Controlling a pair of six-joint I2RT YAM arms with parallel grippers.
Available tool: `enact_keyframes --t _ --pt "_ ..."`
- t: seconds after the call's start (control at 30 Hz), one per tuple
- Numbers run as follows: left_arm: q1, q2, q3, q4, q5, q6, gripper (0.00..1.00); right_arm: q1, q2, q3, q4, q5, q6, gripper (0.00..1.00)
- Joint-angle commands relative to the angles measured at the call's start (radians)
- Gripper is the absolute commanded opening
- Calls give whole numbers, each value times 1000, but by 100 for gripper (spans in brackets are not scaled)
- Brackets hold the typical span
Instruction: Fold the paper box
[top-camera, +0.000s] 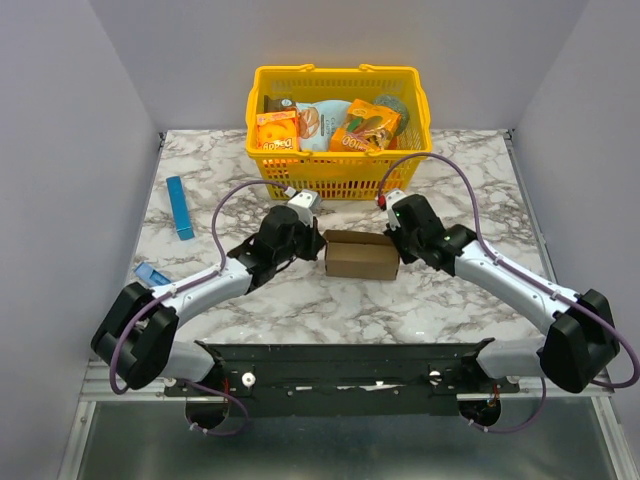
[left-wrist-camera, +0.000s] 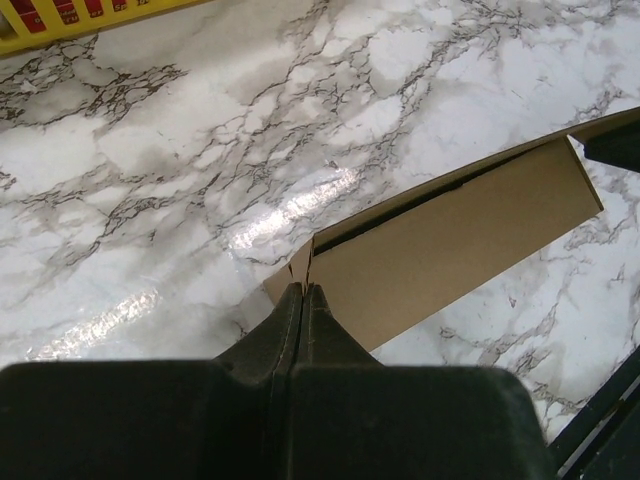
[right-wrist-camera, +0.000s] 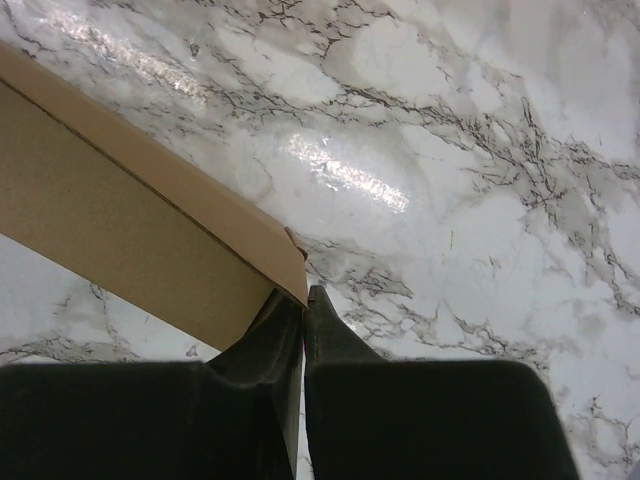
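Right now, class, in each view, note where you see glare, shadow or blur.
Top external: even light, sharp, no glare on the marble table. Left wrist: bright glare streaks on the marble beside the paper box. Right wrist: a glare patch on the marble beyond the box.

The paper box (top-camera: 360, 257) lies in the middle of the table (top-camera: 450, 200), with the left gripper (top-camera: 320, 243) at its left end and the right gripper (top-camera: 399, 250) at its right end. Behind it stands the basket (top-camera: 340, 178) — packets (top-camera: 365, 125) inside — and a slim box (top-camera: 180, 207) lies well apart on the left.
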Motion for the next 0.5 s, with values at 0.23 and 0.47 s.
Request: enact_keyframes --t 0.23,0.47 --pt "-105 48 84 -50 -202 -98 0 10 -8 -25 48 40 28 11" --pt "-136 71 107 -44 -227 -141 0 13 -8 -29 51 49 32 10"
